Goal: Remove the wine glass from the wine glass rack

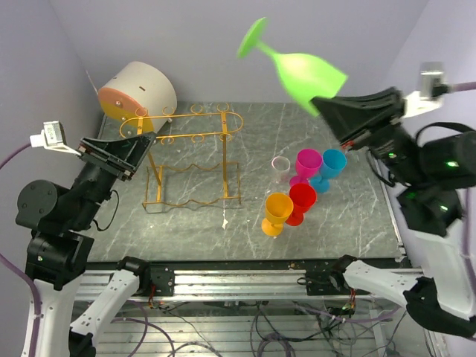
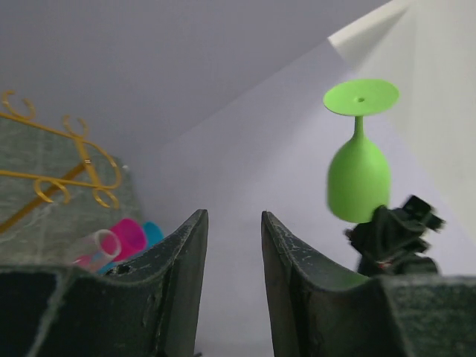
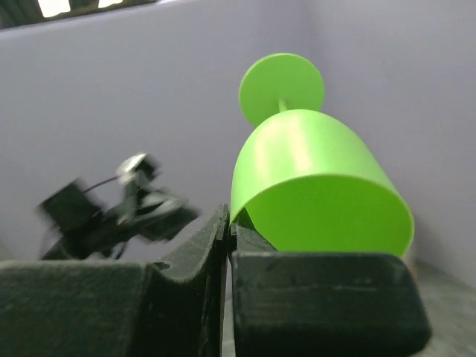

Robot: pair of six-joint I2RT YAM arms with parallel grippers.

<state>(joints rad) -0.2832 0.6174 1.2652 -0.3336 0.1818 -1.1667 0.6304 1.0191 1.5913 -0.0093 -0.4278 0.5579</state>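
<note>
One wine glass point(image 1: 309, 74), foot-up, rim in tight jaws of right gripper point(image 1: 322, 105)

wine glass point(image 1: 305, 71) lime green; rack point(image 1: 182, 135) gold; table point(image 1: 357, 223) grey marble, white veins; drum point(image 1: 141, 85) white, orange face; orange cup point(image 1: 277, 212), red cup point(image 1: 302, 201), magenta cup point(image 1: 307, 162), blue cup point(image 1: 332, 163).

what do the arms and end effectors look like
The left arm and right arm have black joints over white lower links. The left end effector and right end effector each have two flat dark fingers. White wrist camera boxes trail pale purple cables; a green light glows on the right arm.
</note>
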